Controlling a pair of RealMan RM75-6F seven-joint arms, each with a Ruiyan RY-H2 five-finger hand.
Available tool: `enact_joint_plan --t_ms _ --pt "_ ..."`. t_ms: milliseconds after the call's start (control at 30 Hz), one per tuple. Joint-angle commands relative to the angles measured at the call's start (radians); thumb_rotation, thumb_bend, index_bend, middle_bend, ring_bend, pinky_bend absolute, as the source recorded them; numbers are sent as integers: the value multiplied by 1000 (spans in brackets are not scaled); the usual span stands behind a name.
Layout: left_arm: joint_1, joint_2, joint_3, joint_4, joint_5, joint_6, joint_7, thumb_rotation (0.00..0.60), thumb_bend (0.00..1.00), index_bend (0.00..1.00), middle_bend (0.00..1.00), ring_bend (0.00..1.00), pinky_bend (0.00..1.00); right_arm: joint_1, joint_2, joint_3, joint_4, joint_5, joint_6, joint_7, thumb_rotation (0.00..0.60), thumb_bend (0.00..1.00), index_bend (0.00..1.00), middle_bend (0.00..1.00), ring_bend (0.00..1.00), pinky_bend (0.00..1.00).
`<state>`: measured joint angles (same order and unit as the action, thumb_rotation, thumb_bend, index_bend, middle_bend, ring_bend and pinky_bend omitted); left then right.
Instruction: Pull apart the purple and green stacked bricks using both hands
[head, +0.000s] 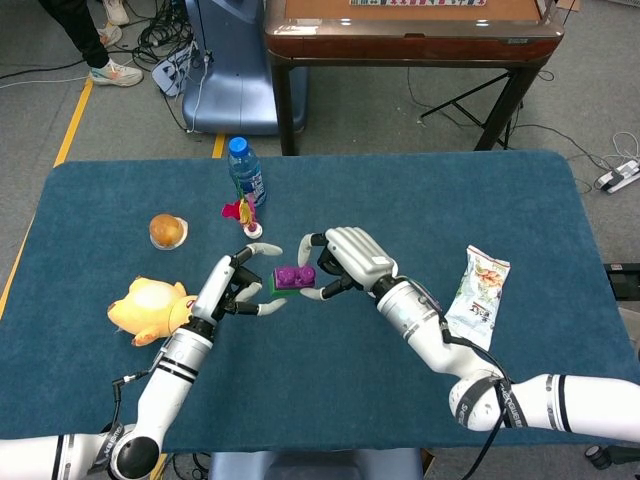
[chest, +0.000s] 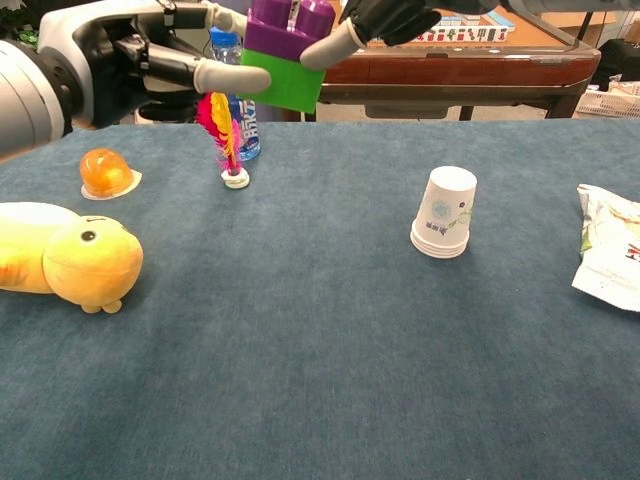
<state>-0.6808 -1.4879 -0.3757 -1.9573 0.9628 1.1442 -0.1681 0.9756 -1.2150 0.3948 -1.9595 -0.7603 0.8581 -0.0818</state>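
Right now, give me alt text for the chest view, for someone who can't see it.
The right hand holds the stacked purple brick and green brick in the air while the left hand fingers reach the green one.

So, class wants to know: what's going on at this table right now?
A two-armed robot is working on a stacked pair of bricks, held up above the blue table. Its right hand grips the purple brick stacked on the green brick. Its left hand has its fingers at the green brick's side, seemingly touching it. The bricks are not yet pulled apart.
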Motion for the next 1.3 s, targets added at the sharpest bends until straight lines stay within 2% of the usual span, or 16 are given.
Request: enact_joint_plan --t_ms 33,300,600,800,1300 --pt "1 -3 1 5 -3 -3 1 600 110 417 1000 1000 1000 0 2 -3 0 -4 0 7 600 551 623 1000 1000 1000" --pt "7 -25 -2 23 5 2 -12 600 110 543 1000 1000 1000 2 6 -12 3 -15 -11 30 600 551 623 1000 1000 1000" --pt "17 -29 -8 17 7 -12 -41 600 110 631 1000 1000 1000 7 8 -22 4 -21 -15 42 600 551 623 1000 1000 1000" --pt "19 -31 -14 13 -2 -25 -59 600 110 736 1000 1000 1000 8 11 -26 3 -28 -22 57 600 551 623 1000 1000 1000" --pt "15 -69 -13 29 -8 16 4 600 110 842 1000 1000 1000 -3 17 -29 -1 -65 -27 99 600 551 640 1000 1000 1000"
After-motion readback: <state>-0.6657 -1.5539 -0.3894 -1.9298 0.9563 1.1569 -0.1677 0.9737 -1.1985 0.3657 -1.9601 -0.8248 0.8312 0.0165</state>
